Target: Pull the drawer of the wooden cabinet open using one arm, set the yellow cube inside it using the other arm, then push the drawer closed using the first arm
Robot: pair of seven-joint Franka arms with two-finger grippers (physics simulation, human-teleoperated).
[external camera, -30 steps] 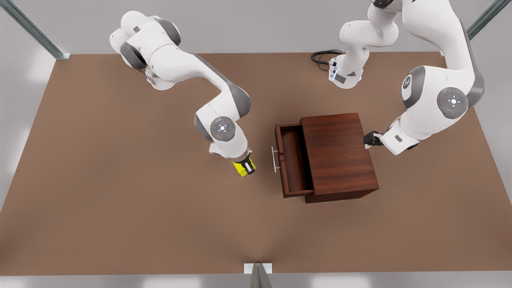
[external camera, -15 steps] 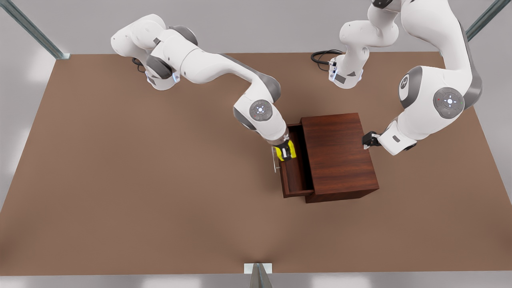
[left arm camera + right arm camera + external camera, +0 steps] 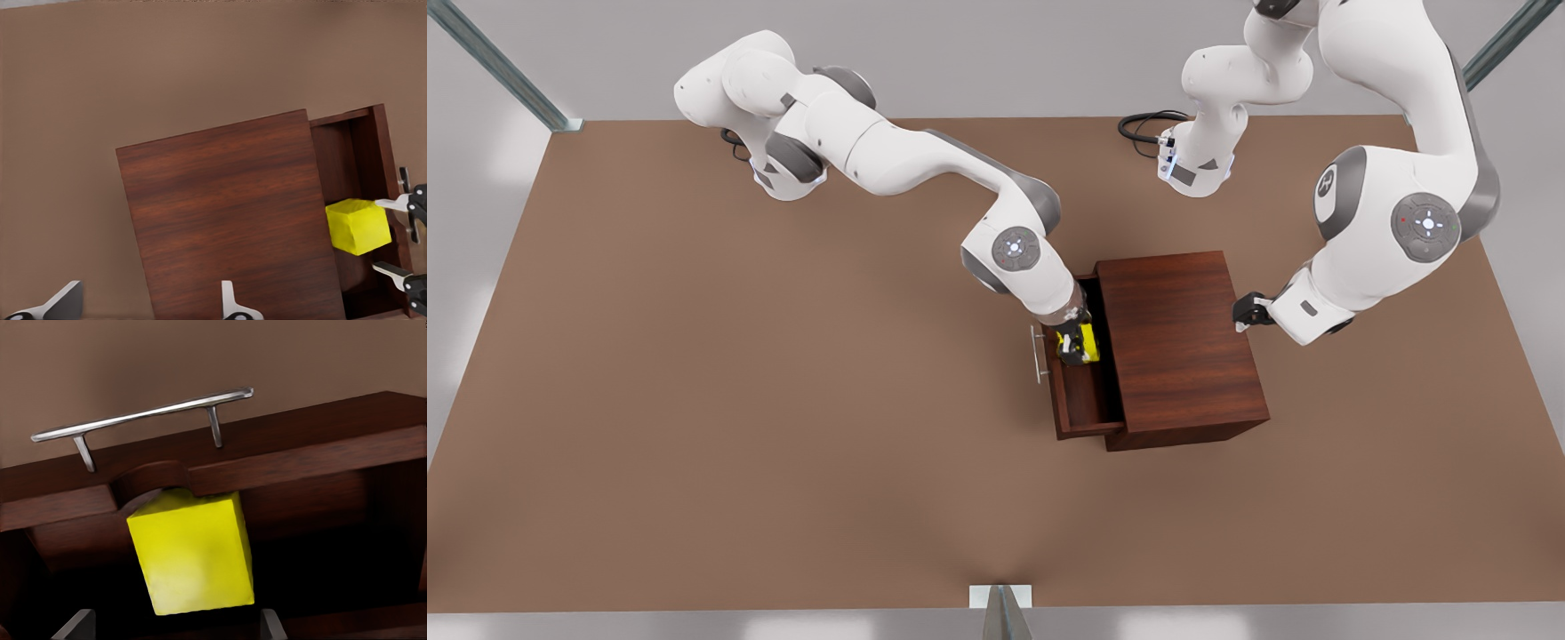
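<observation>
The right gripper (image 3: 1075, 345) hangs over the open drawer (image 3: 1080, 373), its fingers open and off the yellow cube (image 3: 1080, 340), which rests in the drawer, just behind the silver handle (image 3: 143, 419). So step 1 looks done; only the push shut remains. The left gripper (image 3: 1243, 311) waits at the cabinet (image 3: 1178, 342)'s far side from the drawer, fingers spread, empty.

- A brown worktop (image 3: 694, 400) carries everything, plain and matte.
- A black cable (image 3: 1143, 124) lies coiled near the worktop's far edge.
- Grey metal struts stand at the far corners (image 3: 507, 76) and at the middle of the near edge (image 3: 1000, 609).
</observation>
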